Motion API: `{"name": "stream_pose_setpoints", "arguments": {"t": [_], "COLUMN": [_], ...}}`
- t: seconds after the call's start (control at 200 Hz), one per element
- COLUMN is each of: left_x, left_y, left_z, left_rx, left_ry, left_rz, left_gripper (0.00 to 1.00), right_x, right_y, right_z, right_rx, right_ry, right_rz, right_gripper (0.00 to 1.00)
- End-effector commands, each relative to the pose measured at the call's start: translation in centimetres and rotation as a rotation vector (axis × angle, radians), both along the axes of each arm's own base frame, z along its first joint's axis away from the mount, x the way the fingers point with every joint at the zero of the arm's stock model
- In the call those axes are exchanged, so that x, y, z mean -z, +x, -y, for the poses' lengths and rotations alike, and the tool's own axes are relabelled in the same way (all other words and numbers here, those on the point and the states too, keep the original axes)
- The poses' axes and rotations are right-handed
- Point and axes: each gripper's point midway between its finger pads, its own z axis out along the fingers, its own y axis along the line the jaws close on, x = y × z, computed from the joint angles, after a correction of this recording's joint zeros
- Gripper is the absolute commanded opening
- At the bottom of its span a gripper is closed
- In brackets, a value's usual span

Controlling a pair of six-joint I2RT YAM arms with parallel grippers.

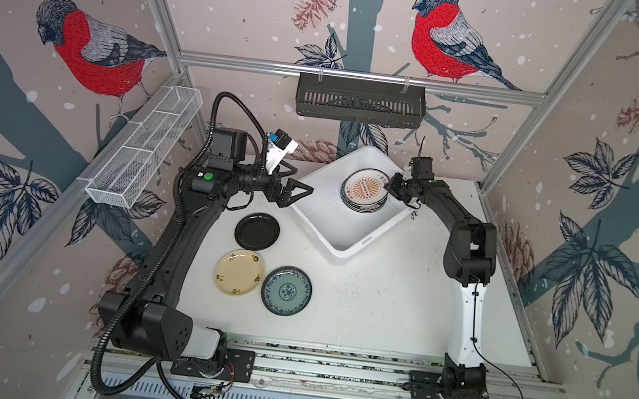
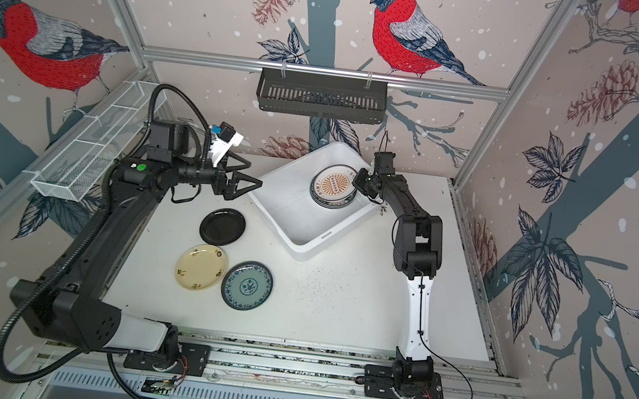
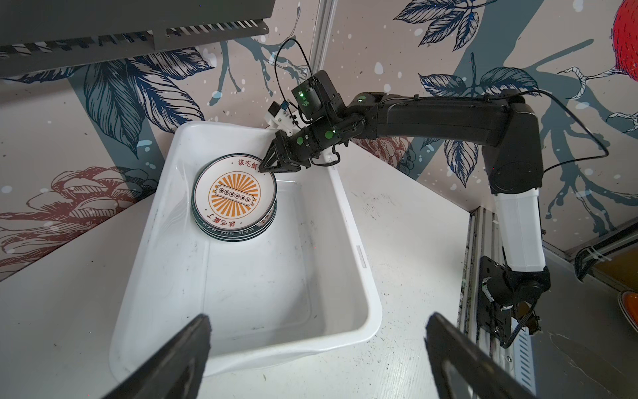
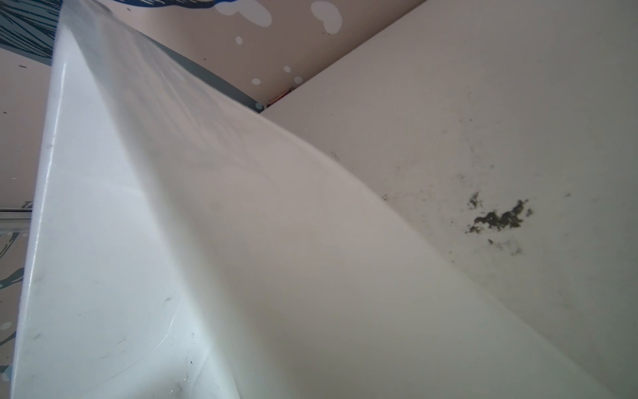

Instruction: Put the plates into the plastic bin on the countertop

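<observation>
Roughly past halfway, by my count from the remote desk.

Item 1 – plastic bin (image 1: 329, 220): on worktop (image 1: 380, 301), set askew. Contents: one stack of plates, sunburst plate (image 1: 365, 190) on top, several more under it. Exact qty I can't read.

Item 2 – black plate (image 1: 257, 231): outside bin, near its wall on the left arm's side. Not yet binned.

Item 3 – cream-yellow plate (image 1: 239, 273): outside bin, farther from it than the black plate, twd the arm bases.

Item 4 – teal plate (image 1: 287, 290): outside bin, well apart from it, just beside item 3, rims touching or nearly.

Item 5 – right gripper (image 3: 266, 165): inside bin, tips at the sunburst plate's rim. Jaws look close together. Whether they pinch the rim or sit clear of it I can't tell.

Item 6 – left gripper (image 1: 298, 183): just outside bin's wall, jaws spread wide, nothing in them.

Est.: stack is done and 3 plates are left. The black plate is nearest the bin, so prob. the next pick for the left arm.
</observation>
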Motion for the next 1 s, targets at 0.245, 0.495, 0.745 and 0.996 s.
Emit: {"name": "stream_pose_setpoints", "arguments": {"t": [0.245, 0.495, 0.745, 0.996], "left_x": [-0.1, -0.1, -0.2, -0.3], "left_y": [-0.2, -0.4, -0.6, -0.5], "left_z": [0.2, 0.2, 0.3, 0.3], "left_rx": [0.024, 0.025, 0.032, 0.032], "left_ry": [-0.005, -0.006, -0.015, -0.016], "left_rz": [0.014, 0.013, 0.011, 0.013], "left_gripper": [0.96, 0.96, 0.96, 0.96], "right_x": [1.2, 1.3, 1.7, 2.0], "right_y": [-1.0, -1.0, -1.2, -1.3], "right_z": [0.0, 0.2, 0.5, 1.0], "right_rx": [-0.003, 0.002, 0.003, 0.006], "right_ry": [-0.022, -0.035, -0.052, -0.083], "right_rz": [-0.054, -0.058, -0.070, -0.079], "right_gripper": [0.24, 0.25, 0.25, 0.26]}}
